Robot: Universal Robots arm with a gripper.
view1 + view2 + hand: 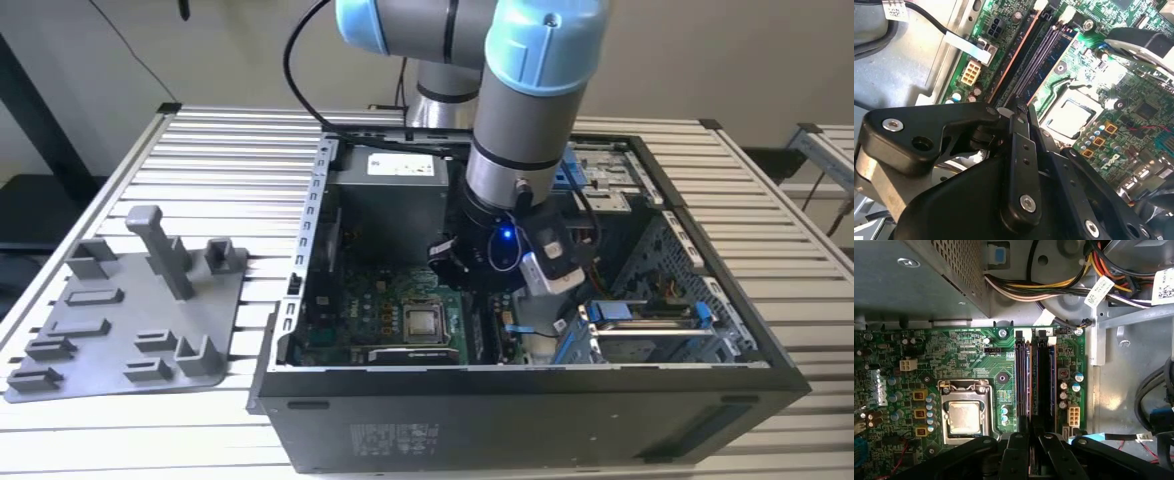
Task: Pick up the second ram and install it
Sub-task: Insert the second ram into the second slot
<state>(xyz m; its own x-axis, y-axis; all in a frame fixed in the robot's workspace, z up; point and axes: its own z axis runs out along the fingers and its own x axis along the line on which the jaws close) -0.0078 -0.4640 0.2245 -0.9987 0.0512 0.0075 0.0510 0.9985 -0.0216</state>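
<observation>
Gripper [1032,440] sits low inside the open PC case [747,330], right over the motherboard [969,355] memory slots. The jaws are nearly together and look clamped near the middle of the second ram [1035,385]. The stick stands on edge in the slot line, its long axis running out to both sides of the jaws, with the CPU socket [964,415] off to one side. The contact point is hidden behind the finger linkages in both wrist views. I cannot tell whether the ram is fully seated or whether the latches are closed. In the exterior view the arm blocks the slots. A grey parts tray [127,320] sits on the desk [240,140], well apart from the jaws.
</observation>
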